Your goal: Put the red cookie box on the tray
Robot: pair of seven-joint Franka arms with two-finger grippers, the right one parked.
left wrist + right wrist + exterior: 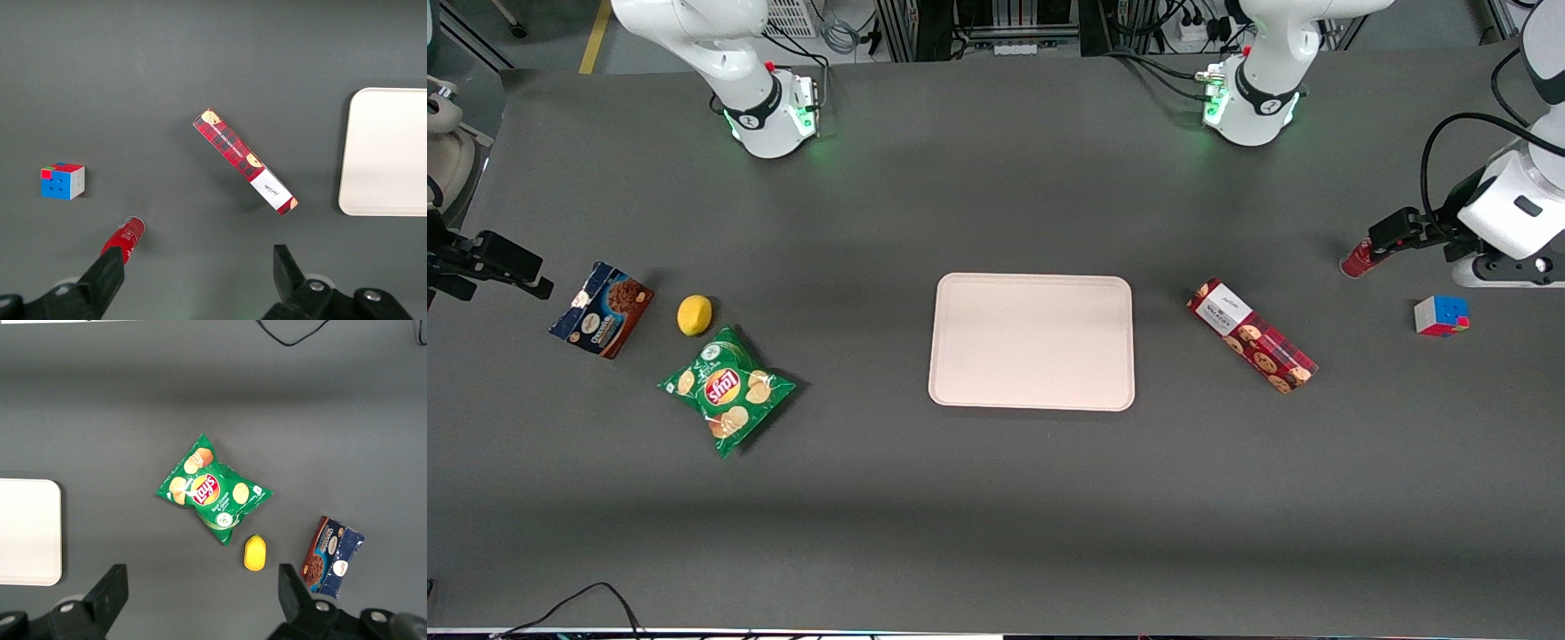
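The red cookie box (1251,347) (245,161) lies flat and slanted on the dark table, between the tray and the working arm's end. The pale pink-beige tray (1032,342) (387,153) rests at the table's middle with nothing on it. My left gripper (1392,233) (198,273) hovers high above the table toward the working arm's end, apart from the box and a little farther from the front camera than it. It is open, its fingers (107,277) spread wide with only bare table showing between them.
A red can (1358,258) (125,237) lies under the gripper, and a colour cube (1441,316) (63,181) sits nearer the front camera. Toward the parked arm's end lie a green chips bag (727,388), a lemon (695,315) and a dark blue cookie box (601,309).
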